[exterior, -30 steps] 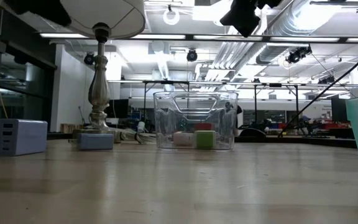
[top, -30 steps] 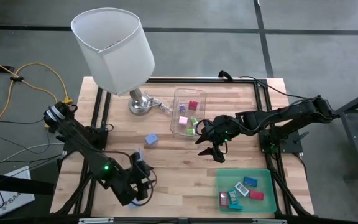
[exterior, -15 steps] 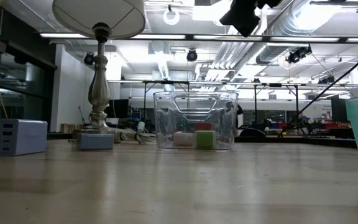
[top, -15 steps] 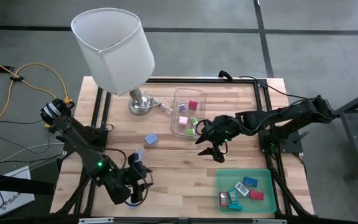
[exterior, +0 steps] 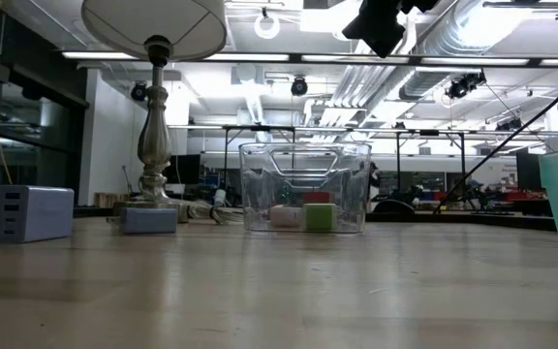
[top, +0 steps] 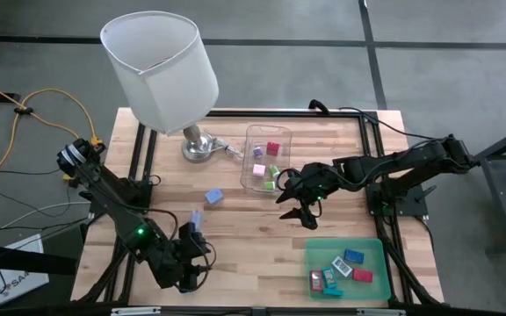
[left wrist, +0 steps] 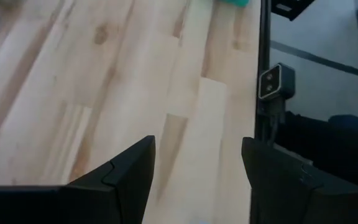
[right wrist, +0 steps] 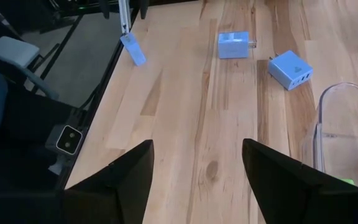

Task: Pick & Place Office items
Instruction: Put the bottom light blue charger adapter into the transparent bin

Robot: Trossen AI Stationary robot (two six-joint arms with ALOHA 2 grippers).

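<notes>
Office items lie in three places. Pink, red and green pieces point(top: 269, 168) sit in the clear box point(top: 267, 133). Several more pieces point(top: 341, 270) lie in the green tray point(top: 313, 253). Two light blue blocks point(top: 213, 197) point(top: 196, 217) rest loose on the wood, also in the right wrist view point(right wrist: 289, 68) point(right wrist: 234, 45). My left gripper point(top: 198, 256) point(left wrist: 197, 140) hovers open near the table's front left. My right gripper point(top: 295, 211) point(right wrist: 197, 143) hangs open between box and tray. A pale strip with a light blue end point(right wrist: 132, 53) shows below the left arm; whether it is touched I cannot tell.
A lamp with a white shade point(top: 161, 66) and metal base point(top: 196, 147) stands at the back left. A small camera point(left wrist: 275, 81) sits on the table's near edge. Bare wood point(top: 253, 237) lies between the two grippers.
My left gripper has risen slightly and turned, shifting a little toward the table's left edge; its jaws keep the same gap. The left arm's dark part has left the top left of the low view. No piece has moved.
</notes>
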